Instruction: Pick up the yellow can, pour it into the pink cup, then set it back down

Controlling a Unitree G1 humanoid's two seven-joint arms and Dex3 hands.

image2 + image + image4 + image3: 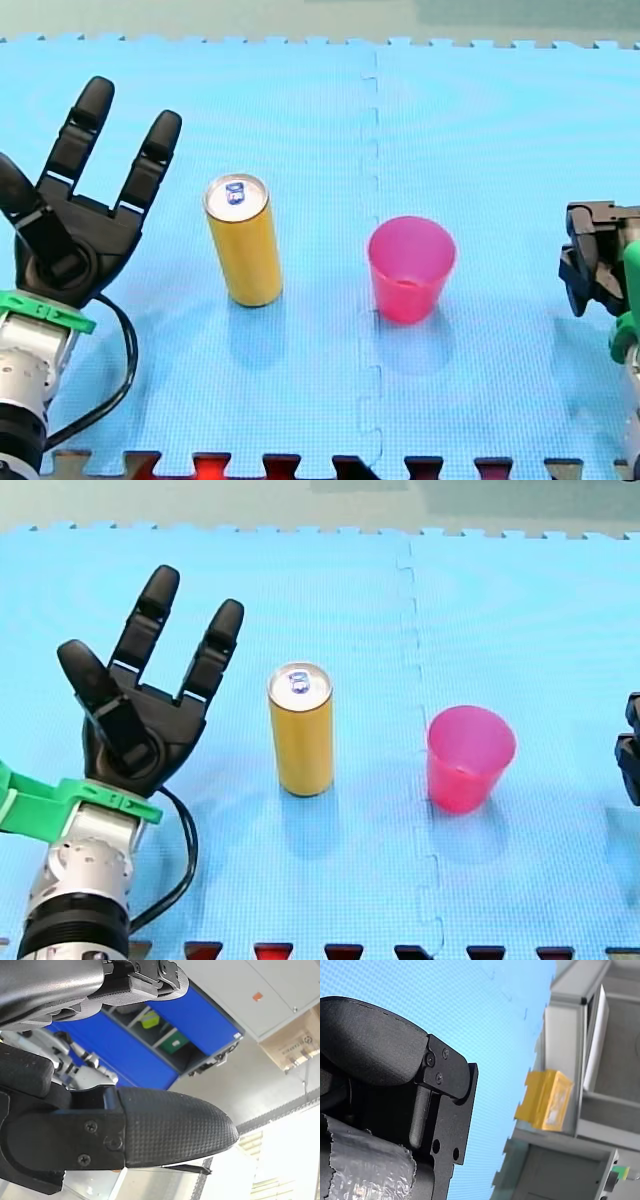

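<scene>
The yellow can point(300, 730) stood upright on the blue foam mat point(500, 610), its long axis vertical and its tab end facing up, a little toward 9 o'clock of the mat's middle. The pink cup point(470, 758) stood mouth up at the can's 3 o'clock, near it but apart, with a seam point(412, 630) of the mat running between them. At the can's 9 o'clock we saw the left hand point(140, 715), holding nothing, its fingers uncurled and pointing toward 12 o'clock, with a strip of bare mat between it and the can's side. The right hand point(597, 262) sat beyond the cup at 3 o'clock, touching nothing we could see, and it was fully open. We judged the left hand the nearer one, so the reach would run sideways toward 3 o'clock to close around the can's wall. The mat's toothed far edge point(250, 527) at 12 o'clock lay well apart from both vessels, leaving room to lift and tip toward the cup.
</scene>
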